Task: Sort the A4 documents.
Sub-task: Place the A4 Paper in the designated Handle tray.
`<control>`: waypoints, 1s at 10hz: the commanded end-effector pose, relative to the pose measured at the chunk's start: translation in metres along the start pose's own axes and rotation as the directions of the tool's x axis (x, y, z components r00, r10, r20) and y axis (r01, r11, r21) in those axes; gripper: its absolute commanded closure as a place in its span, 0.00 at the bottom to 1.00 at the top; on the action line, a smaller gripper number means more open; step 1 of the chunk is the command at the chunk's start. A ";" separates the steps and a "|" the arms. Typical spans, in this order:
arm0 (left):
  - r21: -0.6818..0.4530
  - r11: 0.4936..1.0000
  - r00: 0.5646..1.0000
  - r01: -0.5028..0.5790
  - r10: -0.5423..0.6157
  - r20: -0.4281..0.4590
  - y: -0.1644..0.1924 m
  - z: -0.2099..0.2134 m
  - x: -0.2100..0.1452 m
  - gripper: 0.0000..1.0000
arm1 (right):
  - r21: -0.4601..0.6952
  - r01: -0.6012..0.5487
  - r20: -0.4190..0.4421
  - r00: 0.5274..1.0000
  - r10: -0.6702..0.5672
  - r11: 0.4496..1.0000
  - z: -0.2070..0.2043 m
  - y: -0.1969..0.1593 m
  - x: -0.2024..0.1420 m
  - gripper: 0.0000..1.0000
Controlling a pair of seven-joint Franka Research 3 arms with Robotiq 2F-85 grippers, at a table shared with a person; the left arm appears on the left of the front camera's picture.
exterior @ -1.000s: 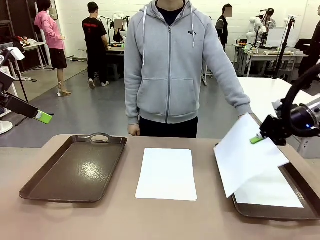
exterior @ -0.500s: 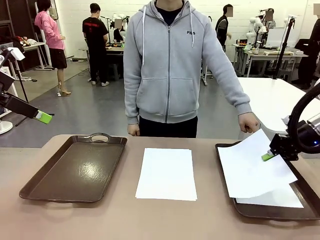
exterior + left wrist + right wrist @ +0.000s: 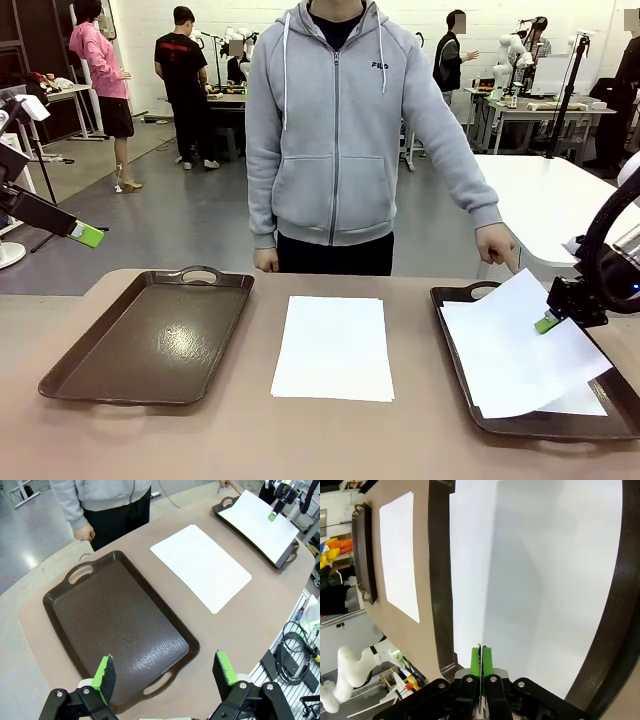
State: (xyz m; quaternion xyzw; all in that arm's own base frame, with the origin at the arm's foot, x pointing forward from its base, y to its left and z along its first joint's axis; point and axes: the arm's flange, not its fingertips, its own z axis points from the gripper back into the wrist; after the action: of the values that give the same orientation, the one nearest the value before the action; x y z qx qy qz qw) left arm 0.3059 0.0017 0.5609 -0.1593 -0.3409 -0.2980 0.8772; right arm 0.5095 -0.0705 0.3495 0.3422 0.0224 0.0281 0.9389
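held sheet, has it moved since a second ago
Yes. The sheet sank with the right gripper, from tilted up to nearly flat over the right tray.

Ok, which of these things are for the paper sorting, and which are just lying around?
For the job: held paper in the right gripper, lower paper under it, middle paper, left tray, right tray.
Just lying around: cables by the table edge, white table behind.

From my remote station I look across a tan worktop [image 3: 250,440] onto a polished grey floor [image 3: 190,220] in an evenly lit lab with a white back wall [image 3: 265,25]. A white table [image 3: 540,195] stands at right, and farther benches [image 3: 540,108] carry equipment where several people stand.
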 end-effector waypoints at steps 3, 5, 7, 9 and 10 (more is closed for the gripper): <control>0.003 1.000 1.000 0.000 0.000 -0.002 0.000 -0.001 0.000 0.00 | -0.017 0.008 0.002 1.000 -0.008 1.000 -0.012 -0.002 0.014 0.99; 0.003 1.000 1.000 0.000 0.000 -0.002 0.000 -0.001 0.000 0.00 | -0.025 0.029 0.022 0.999 -0.028 0.999 -0.021 -0.011 0.012 0.99; 0.003 1.000 1.000 0.000 0.000 -0.002 0.000 -0.001 0.000 0.00 | -0.042 0.033 0.039 0.999 -0.031 0.999 -0.023 -0.016 0.011 0.99; 0.003 1.000 1.000 0.000 0.000 -0.002 0.000 -0.001 0.000 0.00 | -0.083 0.030 0.044 0.999 -0.027 0.996 -0.020 -0.017 0.010 0.99; 0.003 1.000 1.000 0.000 0.000 -0.002 0.000 -0.001 0.000 0.00 | -0.089 0.031 0.047 0.999 -0.027 0.996 -0.021 -0.018 0.010 0.99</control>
State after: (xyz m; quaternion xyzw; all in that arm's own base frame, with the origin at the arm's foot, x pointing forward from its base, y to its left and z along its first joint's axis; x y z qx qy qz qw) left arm 0.3059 0.0017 0.5609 -0.1593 -0.3409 -0.2980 0.8772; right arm 0.5235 -0.0752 0.3248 0.3160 0.0062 0.0117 0.9487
